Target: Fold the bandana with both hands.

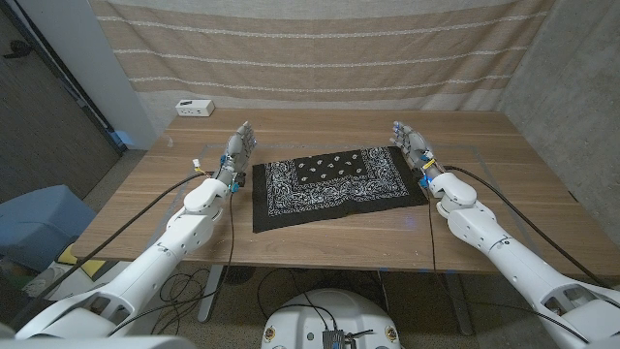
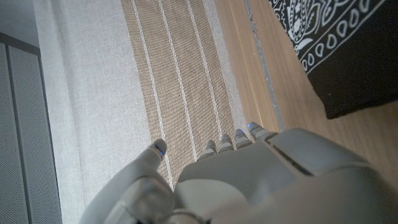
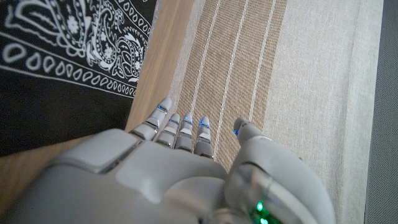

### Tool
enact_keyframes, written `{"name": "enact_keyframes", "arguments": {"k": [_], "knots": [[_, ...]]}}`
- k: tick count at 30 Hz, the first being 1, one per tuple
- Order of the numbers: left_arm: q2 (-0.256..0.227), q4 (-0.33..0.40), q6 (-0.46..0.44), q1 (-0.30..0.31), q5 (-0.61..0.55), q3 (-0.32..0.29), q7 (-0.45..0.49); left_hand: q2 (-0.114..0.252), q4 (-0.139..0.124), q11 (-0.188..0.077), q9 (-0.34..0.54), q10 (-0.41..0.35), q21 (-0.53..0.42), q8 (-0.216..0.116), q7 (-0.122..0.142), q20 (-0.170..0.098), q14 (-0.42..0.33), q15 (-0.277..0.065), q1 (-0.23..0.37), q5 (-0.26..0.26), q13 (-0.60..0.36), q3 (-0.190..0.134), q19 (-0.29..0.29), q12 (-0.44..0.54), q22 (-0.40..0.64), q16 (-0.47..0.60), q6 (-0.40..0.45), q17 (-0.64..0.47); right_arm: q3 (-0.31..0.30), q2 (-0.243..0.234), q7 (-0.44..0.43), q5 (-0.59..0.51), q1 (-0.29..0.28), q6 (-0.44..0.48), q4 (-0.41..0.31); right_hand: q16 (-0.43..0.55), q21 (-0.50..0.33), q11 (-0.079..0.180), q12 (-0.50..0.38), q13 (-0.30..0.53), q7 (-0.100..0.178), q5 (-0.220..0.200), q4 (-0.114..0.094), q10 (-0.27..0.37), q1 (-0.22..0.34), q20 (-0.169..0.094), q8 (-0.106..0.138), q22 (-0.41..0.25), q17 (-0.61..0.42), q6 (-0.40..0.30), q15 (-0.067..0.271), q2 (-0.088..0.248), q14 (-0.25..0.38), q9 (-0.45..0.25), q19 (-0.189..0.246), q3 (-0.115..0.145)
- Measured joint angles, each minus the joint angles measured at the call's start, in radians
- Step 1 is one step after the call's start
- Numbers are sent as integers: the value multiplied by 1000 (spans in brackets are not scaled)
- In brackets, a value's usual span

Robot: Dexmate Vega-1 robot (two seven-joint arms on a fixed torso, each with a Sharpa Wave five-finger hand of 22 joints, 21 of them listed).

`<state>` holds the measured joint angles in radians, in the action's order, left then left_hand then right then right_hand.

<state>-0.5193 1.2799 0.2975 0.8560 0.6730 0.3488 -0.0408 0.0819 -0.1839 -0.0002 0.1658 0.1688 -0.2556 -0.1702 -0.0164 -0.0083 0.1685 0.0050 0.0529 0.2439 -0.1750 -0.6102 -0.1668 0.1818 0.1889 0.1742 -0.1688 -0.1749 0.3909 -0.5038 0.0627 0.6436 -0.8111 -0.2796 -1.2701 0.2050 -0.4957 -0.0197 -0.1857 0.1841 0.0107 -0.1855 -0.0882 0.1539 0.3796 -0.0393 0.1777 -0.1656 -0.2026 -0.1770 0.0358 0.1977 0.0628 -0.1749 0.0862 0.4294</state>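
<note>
the black bandana (image 1: 334, 185) with its white paisley print is seen spread out on the wooden table (image 1: 504, 170), about the middle, one corner nearer the front edge. the left hand (image 1: 235, 153) is held just beside its left edge, nothing gripped, fingers (image 2: 231, 142) extended close together, thumb set apart. the right hand (image 1: 415, 146) is placed at the right edge, likewise holding nothing, fingers (image 3: 177, 124) straight and side by side. a small white box (image 1: 195, 108) is noted at the far left corner, a striped curtain (image 1: 320, 44) behind.

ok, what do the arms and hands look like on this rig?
Both arms are smooth white rounded shells with black cables running alongside. The left hand and right hand are light grey with blue-lit fingertips; a green light shows at the right wrist.
</note>
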Motion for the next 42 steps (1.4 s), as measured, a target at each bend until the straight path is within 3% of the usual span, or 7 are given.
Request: {"name": "enact_keyframes", "arguments": {"k": [7, 12, 16, 20, 26, 32, 42], "knots": [[8, -51, 43, -6, 7, -10, -21, 0, 0, 0, 0, 0, -4, -5, 3, 0, 4, -3, 0, 0, 0, 0, 0, 8, 0, 7, -3, 0, 12, 4, 6, -15, 15, 6, 8, 0, 0, 0, 0, 0, 0, 0, -1, 0, 3, 0, 0, 0, 1, 0, 0, -3, 0, 0, 0, 7], [1, -71, 71, -16, -32, -4, -17, 6, 15, 0, 0, 0, -8, -19, 11, 5, 3, -3, 6, 0, 0, -15, 26, 28, 0, 12, -3, 4, 19, 1, -36, -43, 13, 28, -15, 0, 16, -18, 0, 0, -17, 0, 87, 11, 74, 9, 4, 0, 21, -9, -20, -35, 26, 0, 33, 28], [-8, -77, 88, -23, -72, 5, 3, 32, 84, -9, 4, -26, -15, -31, 24, 33, 0, 15, 62, -32, 0, -28, 70, 41, -3, 12, 47, 8, 25, -15, -100, -83, 0, 62, -53, 0, 30, -31, -7, 5, -33, 7, 127, 23, 92, 63, 11, -5, 18, -26, -80, -54, 38, 0, 47, 13], [-19, -83, 118, -32, -150, 18, 45, 53, 138, -8, 4, -118, -15, -34, 24, 70, -84, 43, 109, -59, -4, -35, 102, 55, 0, 19, 147, 8, 34, -39, -152, -124, -13, 94, -103, 6, 39, -42, -11, 5, -16, 12, 131, 34, 62, 101, 15, -5, 14, -52, -100, -85, 52, -5, 54, -16], [-44, -78, 132, -40, -246, 39, 109, 67, 183, 7, 8, -230, -19, -42, 14, 111, -164, 55, 146, -70, -9, -43, 126, 74, 5, 19, 271, 8, 54, -80, -251, -218, -27, 180, -179, 13, 39, -49, -11, 5, -13, 12, 137, 41, 58, 114, 15, -5, 14, -70, -106, -90, 62, -5, 64, -25], [-74, -53, 131, -41, -331, 57, 147, 59, 199, 32, 9, -332, -31, -50, -4, 150, -244, 66, 154, -70, -14, -43, 158, 95, 9, 27, 359, 5, 79, -114, -322, -305, -34, 258, -243, 13, 45, -46, -18, 4, -16, 12, 145, 46, 65, 128, 22, -5, 14, -80, -103, -97, 75, -5, 69, -33], [-150, 37, 69, -14, -443, 81, 187, 51, 221, 1, 14, -483, -30, -63, -32, 204, -346, 70, 162, -70, -18, -40, 151, 112, 9, 37, 526, 0, 117, -148, -421, -451, -34, 422, -322, 28, 52, -38, -22, 9, -6, 12, 197, 77, 107, 116, 26, -9, 10, -116, -69, -91, 120, -9, 106, -28]]}}
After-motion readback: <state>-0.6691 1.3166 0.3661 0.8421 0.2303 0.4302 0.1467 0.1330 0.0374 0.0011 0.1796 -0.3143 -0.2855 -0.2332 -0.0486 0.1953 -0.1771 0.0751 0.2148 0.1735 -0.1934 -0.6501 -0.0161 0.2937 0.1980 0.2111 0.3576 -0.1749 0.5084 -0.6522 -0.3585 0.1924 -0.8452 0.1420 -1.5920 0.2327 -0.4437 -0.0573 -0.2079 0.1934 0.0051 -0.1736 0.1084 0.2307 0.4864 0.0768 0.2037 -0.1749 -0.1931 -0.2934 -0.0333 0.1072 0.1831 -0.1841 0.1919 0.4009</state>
